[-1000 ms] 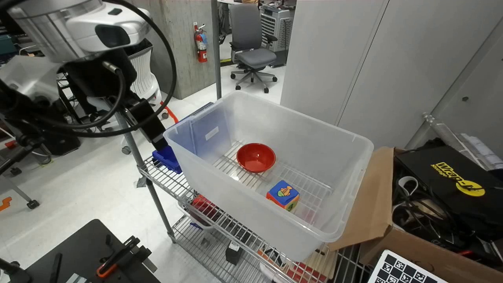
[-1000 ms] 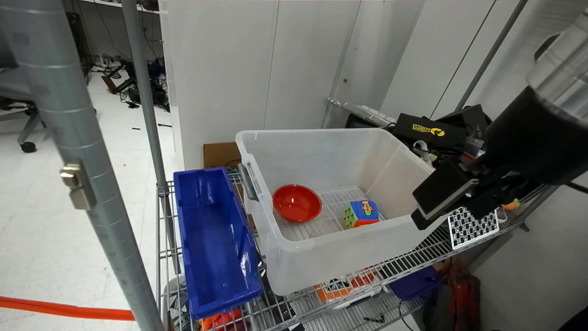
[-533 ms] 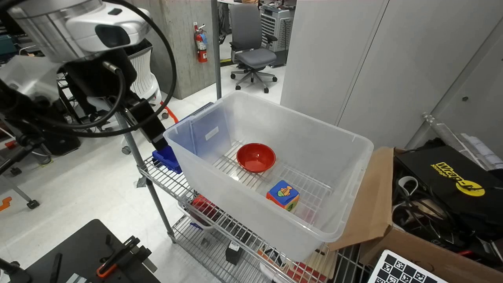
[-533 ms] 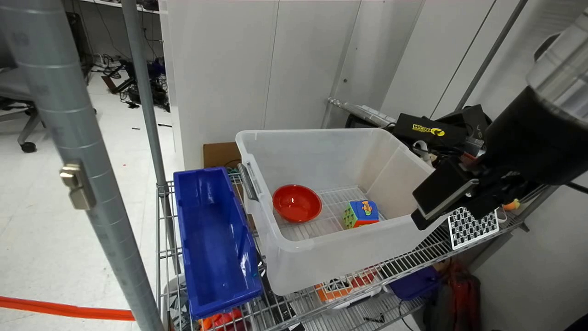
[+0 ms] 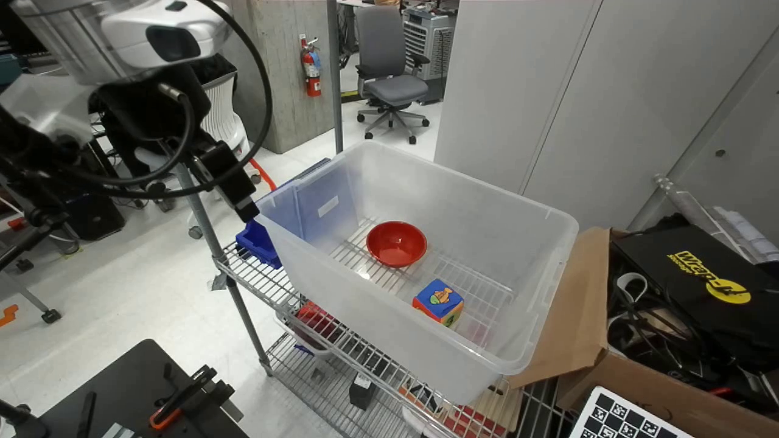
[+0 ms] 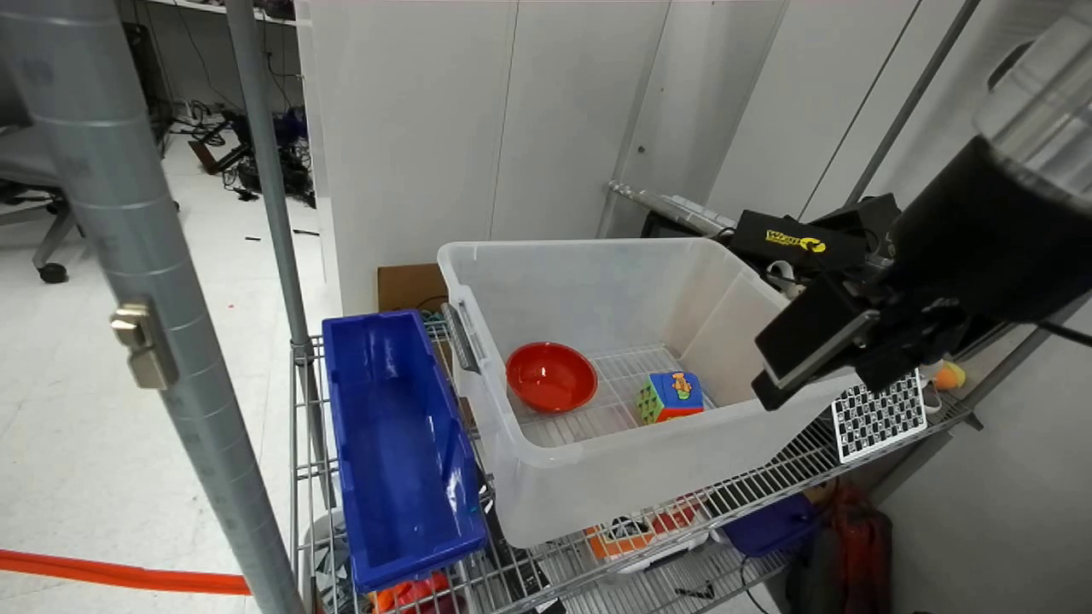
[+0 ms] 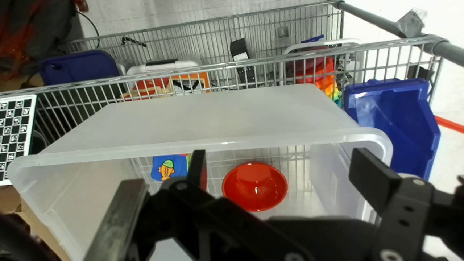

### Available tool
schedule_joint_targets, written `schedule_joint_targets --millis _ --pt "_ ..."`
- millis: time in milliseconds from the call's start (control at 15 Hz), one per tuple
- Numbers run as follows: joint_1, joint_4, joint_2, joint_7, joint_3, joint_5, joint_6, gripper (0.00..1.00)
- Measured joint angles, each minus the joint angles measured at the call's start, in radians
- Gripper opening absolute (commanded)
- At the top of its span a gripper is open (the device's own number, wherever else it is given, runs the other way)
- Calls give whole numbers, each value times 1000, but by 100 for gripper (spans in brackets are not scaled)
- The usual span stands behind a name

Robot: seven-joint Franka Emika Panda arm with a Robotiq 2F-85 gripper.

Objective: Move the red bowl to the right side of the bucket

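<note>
Apparently the reach is in hand: my pincer (image 7: 282, 166) stands wide, holding nothing, well apart from the red bowl (image 7: 255, 188), which sits inside the bucket (image 6: 614, 477), toward the blue bin (image 6: 401, 443) outside. Next I should dip inside and pinch the bowl's edge, clear of the picture block (image 6: 671, 397). A wire counter (image 5: 265, 282) carries the bucket; a grey chair (image 5: 386, 45) stands beyond.

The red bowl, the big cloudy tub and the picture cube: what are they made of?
The red bowl looks like smooth, glossy plastic, with bright glints inside. The tub seems translucent, slightly frosted plastic: the blue bin shows hazily through it. The picture cube looks matte, without glints: perhaps fabric, I can't tell.
</note>
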Motion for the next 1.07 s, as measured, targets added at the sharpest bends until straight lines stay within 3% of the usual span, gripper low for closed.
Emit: schedule_joint_targets --millis 400,667,1067 --pt "-12 204 185 21 -32 -5 138 100" --pt "-14 402 411 22 -76 -6 245 100" --pt "-21 730 790 21 -124 58 258 100"
